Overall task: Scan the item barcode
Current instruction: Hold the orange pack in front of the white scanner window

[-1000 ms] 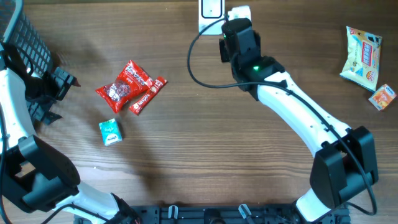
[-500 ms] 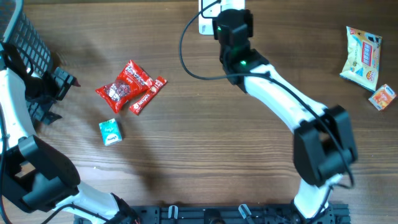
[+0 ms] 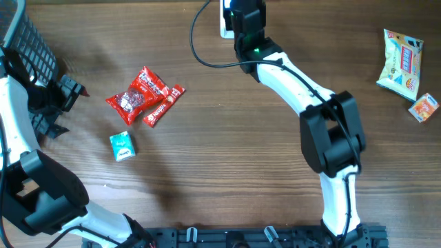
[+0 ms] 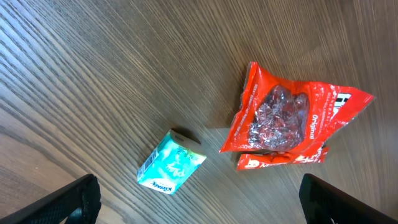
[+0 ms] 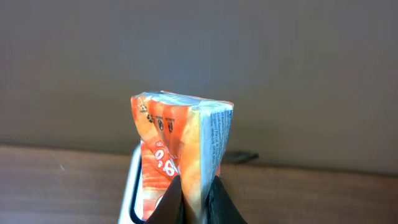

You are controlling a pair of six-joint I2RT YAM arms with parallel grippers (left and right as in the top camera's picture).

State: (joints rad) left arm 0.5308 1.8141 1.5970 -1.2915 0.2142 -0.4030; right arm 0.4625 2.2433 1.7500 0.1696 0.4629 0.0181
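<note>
White scanner (image 3: 225,26) cut by top edge, orange pack (image 5: 175,143) print unreadable, its bottom cropped

Looks like a lab bench staged as a shop checkout: wood-grain surface (image 3: 227,151), retail snack packs scattered about (red packet (image 3: 136,96), teal pack (image 3: 122,146), yellow bag (image 3: 402,60)), black wire basket (image 3: 31,41) at left, white corded device (image 3: 224,27) at the far edge, plain grey wall (image 5: 199,50) behind.

The packet (image 5: 166,148) is orange, its side pale, perhaps blue-printed. The bag (image 4: 283,115) is red, the pack (image 4: 171,163) teal.
</note>
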